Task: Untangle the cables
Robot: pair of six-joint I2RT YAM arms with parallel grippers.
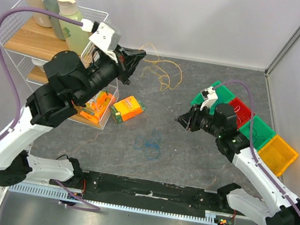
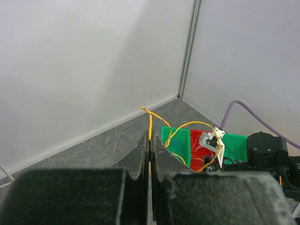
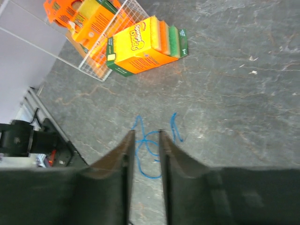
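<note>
Since L gripper [image 2: 150, 140] clamps yellow cable [image 2: 150, 123], hard pull may tighten knots; R gripper [image 3: 146, 136] jaws apart, empty, over blue cable [image 3: 175, 126] mid-frame.

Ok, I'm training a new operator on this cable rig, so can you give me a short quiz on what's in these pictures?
1. True or false: the left gripper is shut on the yellow cable.
2. Which cable lies on the table, seen past the right gripper with its jaws apart, in the right wrist view? A white, B blue, C yellow.
3. Fill in: the bin at the near end of the row is ____.
Key: 1 true. 2 B, the blue cable. 3 yellow.
</note>
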